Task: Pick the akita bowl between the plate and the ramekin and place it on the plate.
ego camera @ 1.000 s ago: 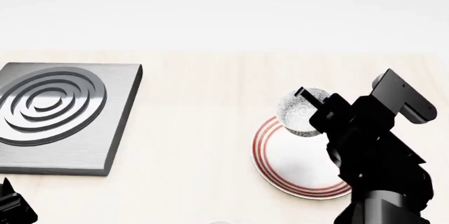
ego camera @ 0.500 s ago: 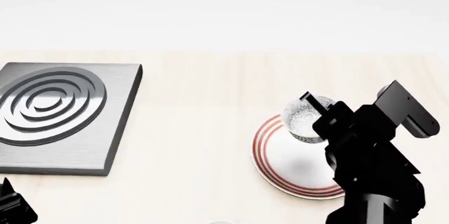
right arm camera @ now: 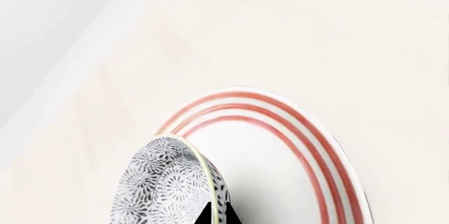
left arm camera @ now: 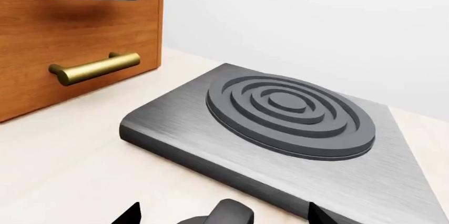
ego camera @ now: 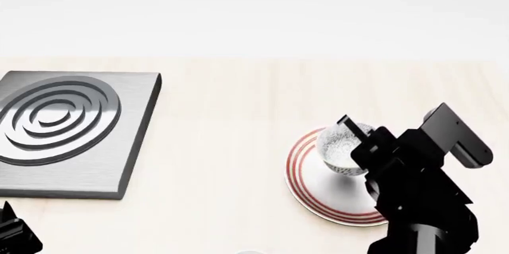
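Head view has the akita bowl [ego camera: 342,146] over the far part of the plate [ego camera: 318,197], its speckled wall and pale inside showing, pinched at its rim by the right hand [ego camera: 358,138]; one dark finger crosses the rim from above. Whether the bowl's foot touches the plate or hangs just above it I cannot tell from here. Right wrist view looks down along the bowl's [right arm camera: 168,187] patterned outside, tilted, with the finger tips [right arm camera: 216,214] closed on its rim and the plate's [right arm camera: 308,145] red rings spread beneath and beside it. That plate lies flat on the pale wooden worktop [ego camera: 230,146].

Well apart, toward the robot's left, sits a brushed-metal hob plate [ego camera: 64,132] with raised concentric rings. Left wrist view shows the same slab [left arm camera: 281,124] close up, and beyond it a wooden drawer front [left arm camera: 63,40] with two brass bar handles [left arm camera: 94,66]. Only dark tips of the left hand [left arm camera: 217,216] show at the frame's edge, spread wide with nothing between them.
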Available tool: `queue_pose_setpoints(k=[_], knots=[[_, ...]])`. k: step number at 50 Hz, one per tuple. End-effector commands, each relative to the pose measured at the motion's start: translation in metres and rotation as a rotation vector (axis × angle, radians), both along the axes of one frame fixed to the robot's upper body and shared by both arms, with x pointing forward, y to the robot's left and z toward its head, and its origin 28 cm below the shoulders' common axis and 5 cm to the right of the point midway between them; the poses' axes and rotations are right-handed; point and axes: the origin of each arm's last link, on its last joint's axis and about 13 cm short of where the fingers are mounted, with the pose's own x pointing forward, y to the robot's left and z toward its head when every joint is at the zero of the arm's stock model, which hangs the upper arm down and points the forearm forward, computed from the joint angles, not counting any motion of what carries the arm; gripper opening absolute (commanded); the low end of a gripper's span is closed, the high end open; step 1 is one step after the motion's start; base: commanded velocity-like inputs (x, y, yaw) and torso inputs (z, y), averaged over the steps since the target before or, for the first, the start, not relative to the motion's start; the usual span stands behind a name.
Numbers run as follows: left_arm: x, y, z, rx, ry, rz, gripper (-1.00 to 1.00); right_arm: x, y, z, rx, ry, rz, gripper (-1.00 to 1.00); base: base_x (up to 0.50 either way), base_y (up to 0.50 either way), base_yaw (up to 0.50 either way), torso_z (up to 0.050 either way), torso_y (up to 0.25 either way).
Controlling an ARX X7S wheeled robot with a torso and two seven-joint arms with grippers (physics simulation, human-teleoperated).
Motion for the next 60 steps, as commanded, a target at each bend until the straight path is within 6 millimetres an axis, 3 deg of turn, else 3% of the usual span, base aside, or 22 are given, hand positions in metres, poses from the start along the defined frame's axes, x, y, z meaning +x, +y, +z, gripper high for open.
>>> queue_pose_setpoints(k=[1,26,27,41,60], knots=[[0.000,0.000,-0.001,0.000,0.000,0.000,1.00,0.000,0.000,-0.001,0.020,-0.006,-0.002,-1.00,0.00,0.00,0.00,0.000,0.000],[0.000,0.001,0.000,0.000,-0.005,0.022,1.00,-0.002,0.001,-0.006,-0.027,0.018,0.020,-1.00,0.00,0.00,0.00,0.000,0.000],[0.000,0.001,0.000,0.002,-0.005,0.021,1.00,-0.002,0.001,-0.006,-0.026,0.019,0.021,1.00,0.00,0.00,0.00,0.000,0.000],[0.000,0.001,0.000,0.001,-0.004,0.013,1.00,-0.003,0.001,-0.005,-0.044,0.032,0.038,1.00,0.00,0.00,0.00,0.000,0.000],[0.000,0.000,0.001,-0.001,-0.003,0.011,1.00,0.010,0.001,0.036,-0.188,-0.007,0.056,1.00,0.00,0.00,0.00,0.000,0.000]])
